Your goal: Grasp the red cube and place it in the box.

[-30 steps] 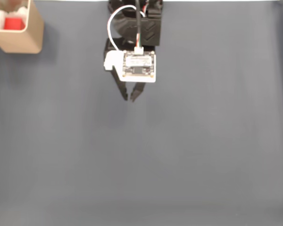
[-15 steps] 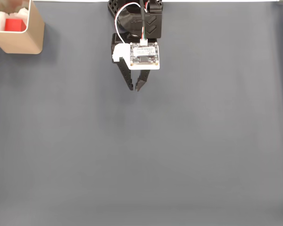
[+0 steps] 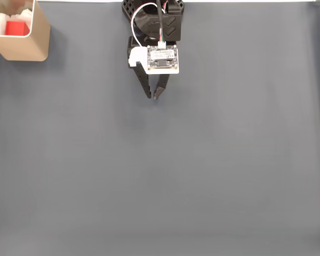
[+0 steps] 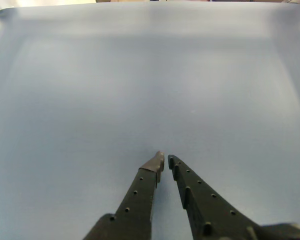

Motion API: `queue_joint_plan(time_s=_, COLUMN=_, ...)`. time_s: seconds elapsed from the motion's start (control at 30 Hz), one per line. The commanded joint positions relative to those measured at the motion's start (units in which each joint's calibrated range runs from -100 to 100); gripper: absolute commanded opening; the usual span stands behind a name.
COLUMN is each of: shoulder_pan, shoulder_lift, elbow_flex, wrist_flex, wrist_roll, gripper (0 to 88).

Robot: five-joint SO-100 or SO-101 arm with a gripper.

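Observation:
The red cube (image 3: 14, 28) lies inside the box (image 3: 29, 45), a tan container with a white interior, in the top left corner of the fixed view. My gripper (image 3: 152, 97) hangs near the top middle of that view, well to the right of the box. Its two black fingers almost meet at the tips with nothing between them. In the wrist view the gripper (image 4: 164, 160) points at bare grey mat, its tips almost touching.
A grey mat (image 3: 202, 170) covers the table in the fixed view. White pieces (image 3: 2, 18) sit in the box beside the cube. The arm's base (image 3: 153, 13) stands at the top edge, with a white camera board (image 3: 162, 58) on the wrist.
The gripper has pulled back toward the arm's base and shifted slightly right in the fixed view. Its fingers are still a small gap apart at the tips. The cube stays in the box.

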Motion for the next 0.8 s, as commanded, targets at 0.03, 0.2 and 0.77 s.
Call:
queue_joint_plan(time_s=0.03, shoulder_pan=-0.2, shoulder_lift=-2.4, elbow_flex=1.3, wrist_flex=3.1, wrist_roll=-0.4, gripper=0.0)
queue_joint_plan(time_s=0.2, shoulder_pan=-0.3, shoulder_lift=-4.0, elbow_flex=1.4, wrist_flex=7.2, wrist_roll=-0.8, gripper=0.0)
queue_joint_plan(time_s=0.77, shoulder_pan=-0.4, shoulder_lift=-7.3, elbow_flex=1.4, wrist_flex=21.4, wrist_roll=-0.9, gripper=0.0)
